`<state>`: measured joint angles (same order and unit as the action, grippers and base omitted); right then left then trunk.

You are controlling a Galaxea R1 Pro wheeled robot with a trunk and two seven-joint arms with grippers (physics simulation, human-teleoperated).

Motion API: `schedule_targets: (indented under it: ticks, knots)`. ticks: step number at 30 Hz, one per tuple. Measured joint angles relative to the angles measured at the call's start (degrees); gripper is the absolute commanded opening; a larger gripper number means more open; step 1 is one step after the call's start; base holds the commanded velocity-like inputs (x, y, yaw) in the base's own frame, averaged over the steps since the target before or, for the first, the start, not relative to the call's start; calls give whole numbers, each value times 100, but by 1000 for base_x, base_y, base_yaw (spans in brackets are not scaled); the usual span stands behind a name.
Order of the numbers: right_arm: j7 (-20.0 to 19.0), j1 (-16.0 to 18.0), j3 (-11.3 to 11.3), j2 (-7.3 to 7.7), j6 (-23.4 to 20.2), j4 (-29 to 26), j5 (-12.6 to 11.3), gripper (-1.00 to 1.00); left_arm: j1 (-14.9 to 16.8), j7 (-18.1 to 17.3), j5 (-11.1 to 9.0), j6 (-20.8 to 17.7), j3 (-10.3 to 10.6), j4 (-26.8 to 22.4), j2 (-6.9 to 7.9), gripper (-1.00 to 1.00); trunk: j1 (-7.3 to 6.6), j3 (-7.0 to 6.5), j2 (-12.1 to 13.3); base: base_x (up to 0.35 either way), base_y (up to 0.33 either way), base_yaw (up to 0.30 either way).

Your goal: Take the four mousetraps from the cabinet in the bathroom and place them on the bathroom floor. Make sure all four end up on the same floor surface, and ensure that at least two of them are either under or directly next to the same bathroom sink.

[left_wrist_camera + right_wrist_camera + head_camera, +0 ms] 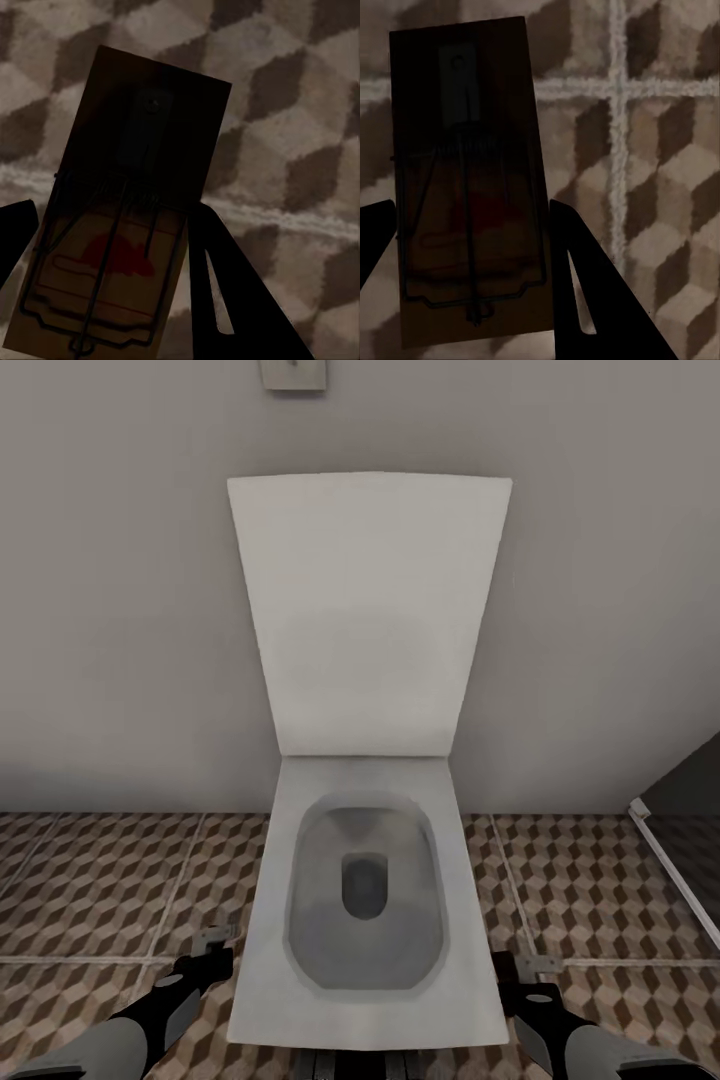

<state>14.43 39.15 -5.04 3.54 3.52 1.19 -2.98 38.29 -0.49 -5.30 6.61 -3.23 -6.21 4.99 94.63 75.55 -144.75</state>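
L gripper clamped on mousetrap, R gripper clamped on 2nd mousetrap; both hung over bathroom floor, either side of open toilet.

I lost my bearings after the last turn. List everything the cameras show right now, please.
toilet: one, white, lid up, against the wall, straight ahead between the arms
wall plate: one, grey, on the wall above the toilet
floor: brown, beige and white cube-pattern tiles, both sides of the toilet
frame: one, white edge, dark panel, far right
mousetraps: two, brown wood with wire, one in each gripper
left gripper: jaws shut on a mousetrap
right gripper: jaws shut on a mousetrap
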Motion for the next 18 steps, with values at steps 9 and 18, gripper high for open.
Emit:
schedule_targets:
  ticks: [9, 18]
  knots:
    - [-11, 7, -8, 44, -694, -1038, 3, -100, 0, -7, 5, -57, 21, -74, 14, -100, 23, 199, -12, 0, 0, 0]
    - [-12, 25, -4, 54, -1012, -1623, -18, -100, 1, -9, 2, -37, 3, -133, 19, -100, 43, 377, -23, 0, 0, 0]
